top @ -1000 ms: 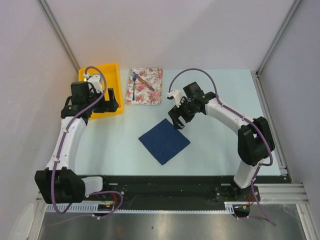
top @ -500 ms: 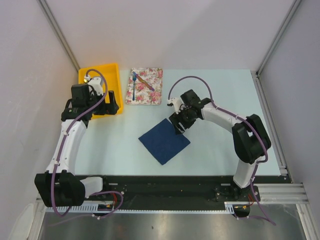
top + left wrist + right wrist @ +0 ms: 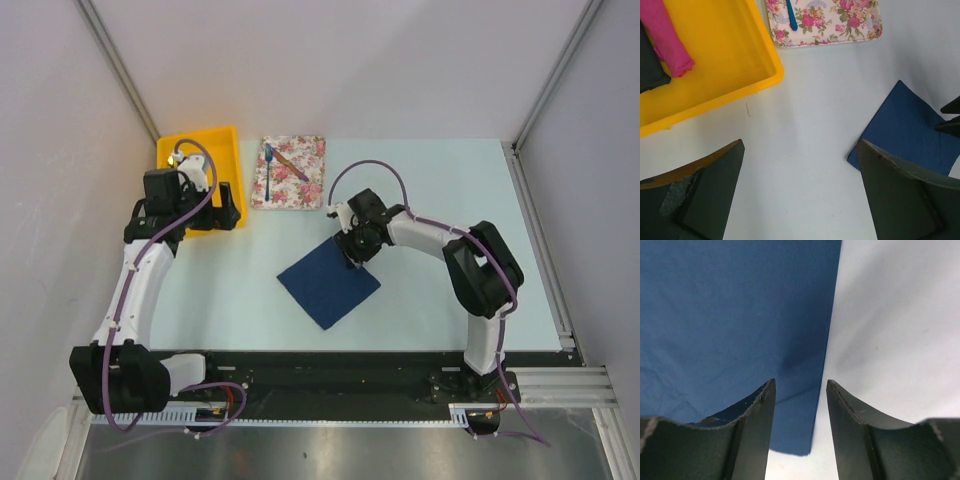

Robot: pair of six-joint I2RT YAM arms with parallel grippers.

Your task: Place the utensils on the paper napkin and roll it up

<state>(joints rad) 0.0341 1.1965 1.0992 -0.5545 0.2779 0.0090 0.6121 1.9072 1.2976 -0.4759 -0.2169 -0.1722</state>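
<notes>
The navy paper napkin [image 3: 326, 285] lies flat on the table, one corner pointing away from me. My right gripper [image 3: 351, 251] is low over its far right edge, near the far corner. In the right wrist view the open jaws [image 3: 800, 384] straddle that edge of the napkin [image 3: 735, 315] without holding it. The two utensils lie on the floral mat [image 3: 300, 185]: one blue-handled [image 3: 268, 172], one tan-orange [image 3: 288, 162]. My left gripper [image 3: 228, 203] is open and empty by the yellow tray. In the left wrist view [image 3: 800, 145] it hangs over bare table, with the napkin [image 3: 910, 125] at the right.
The yellow tray [image 3: 222, 140] stands at the back left and holds a pink cloth [image 3: 667, 40] and a dark cloth [image 3: 647, 67]. The floral mat [image 3: 840, 25] lies right of the tray. Grey walls close the table at the back and sides.
My right gripper has moved down onto the napkin's far right edge. The left arm has barely shifted. Napkin and utensils have not moved.
</notes>
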